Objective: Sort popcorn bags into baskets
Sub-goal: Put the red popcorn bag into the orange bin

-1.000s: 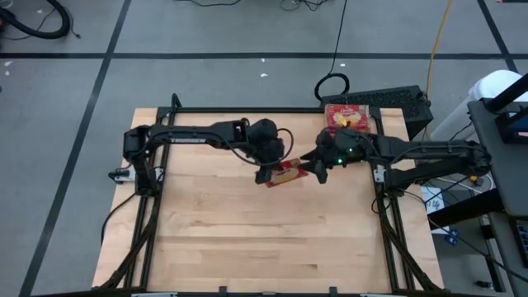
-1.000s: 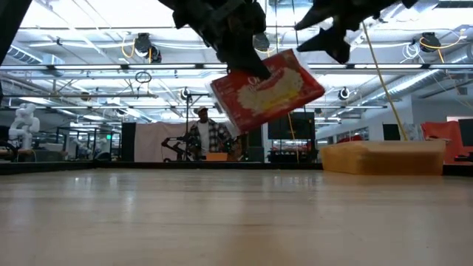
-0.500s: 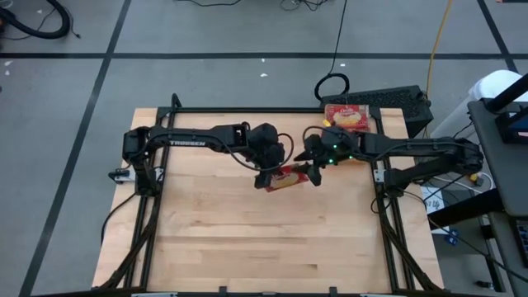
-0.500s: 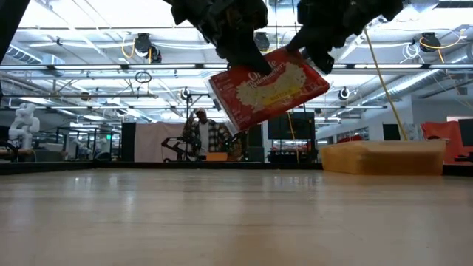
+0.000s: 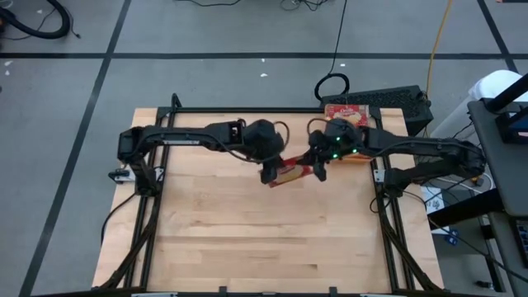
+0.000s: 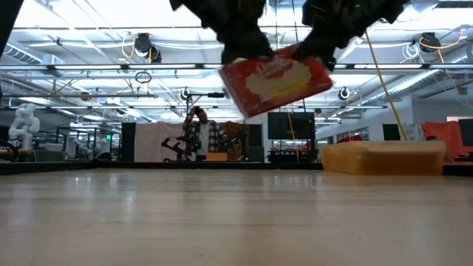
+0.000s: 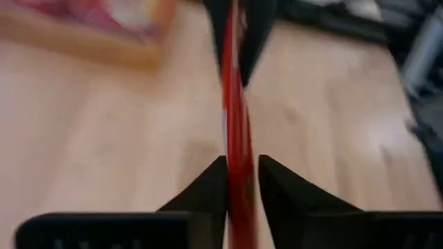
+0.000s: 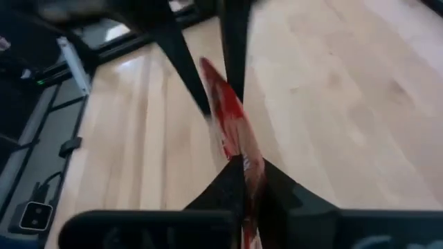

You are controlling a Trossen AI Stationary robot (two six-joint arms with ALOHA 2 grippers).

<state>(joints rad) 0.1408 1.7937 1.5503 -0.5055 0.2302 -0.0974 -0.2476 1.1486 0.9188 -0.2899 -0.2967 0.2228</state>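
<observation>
Left tool [image 5: 269, 175]: up in the air over the far middle of the table [image 5: 247, 247], reaching in from the left arm's side, its two dark fingers [image 7: 208, 187] one on each face of a red popcorn bag [image 6: 275, 80] at one end; in the left wrist view the fingers look a touch slack on the packet, so firm pinch or loosening grip, cannot tell
Right tool [image 5: 318, 169]: facing the left tool from the other side, clamped tight on the opposite end of the same popcorn bag; in the right wrist view the bag's edge runs straight out from between its fingers [image 8: 228, 187]
Popcorn bag: hanging between the two tools, well clear of the table, tilted, printed face with the cream popcorn picture turned toward the low camera; edge-on to both wrist cameras, a thin red strip
Basket [image 5: 346, 118]: orange bin behind the right tool, at the table's far right corner, with red packets lying inside; in the low view it sits on the table well apart from the lifted bag [image 6: 384, 157]
Table: pale wood, bare beneath both tools
Room beyond: a person [image 6: 198, 133] stands far off behind the table, under the raised bag
</observation>
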